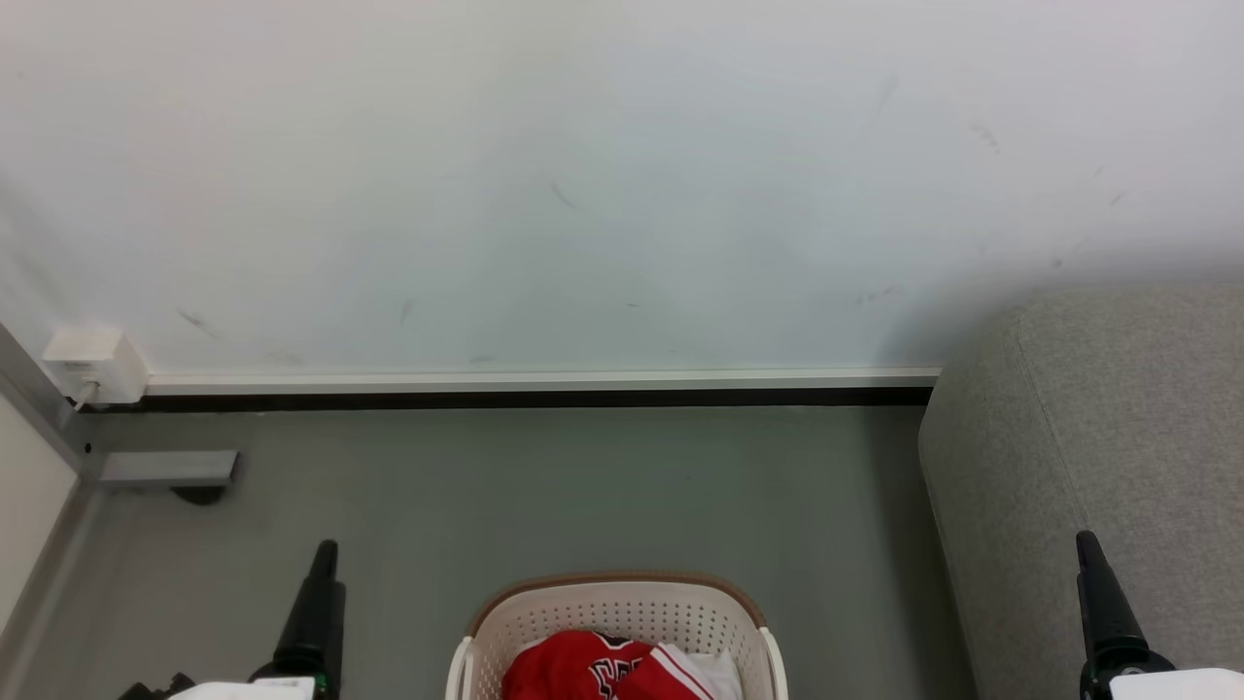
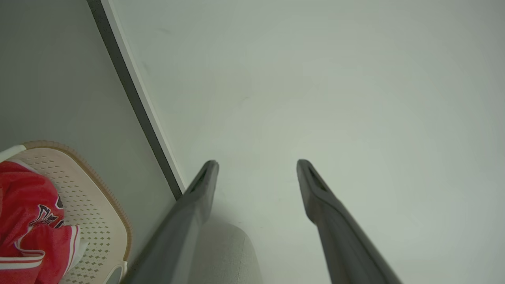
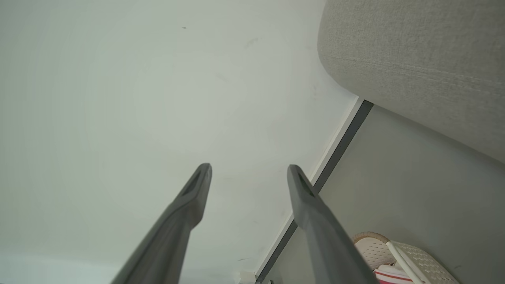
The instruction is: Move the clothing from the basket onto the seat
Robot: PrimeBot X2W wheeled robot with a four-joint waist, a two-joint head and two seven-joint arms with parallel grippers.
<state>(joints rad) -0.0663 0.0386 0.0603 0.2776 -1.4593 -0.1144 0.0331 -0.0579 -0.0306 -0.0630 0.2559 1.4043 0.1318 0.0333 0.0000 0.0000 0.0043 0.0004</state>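
Basket (image 1: pixel 622 611) at bottom centre of the head view, standing on the grey floor (image 1: pixel 583 486). Cream perforated wall, brown rim band. Clothing (image 1: pixel 573 669) lies inside it, heaped below the rim: red fabric with dark-and-white lettering, a white-striped edge and a white panel toward the right.

Seat (image 1: pixel 1118 428) at the right edge of the frame, light-grey woven fabric with a rounded corner. It is well apart from the basket, with floor between them.

Left claw (image 2: pixel 256 162): two dark fingers spread wide and empty against the pale wall (image 1: pixel 583 194). Basket and clothing sit at the lower left of that wrist frame. In the head view one of its fingers stands at lower left, beside the basket and clear of it.

Right claw (image 3: pixel 248 166): fingers likewise apart, holding nothing. The seat fills the upper right of its wrist frame and a basket corner shows at lower right. In the head view its finger rises at lower right, in front of the seat's side.

Skirting (image 1: pixel 535 387), white over a dark strip, runs along the foot of the wall. White socket box (image 1: pixel 92 362) at the left end.
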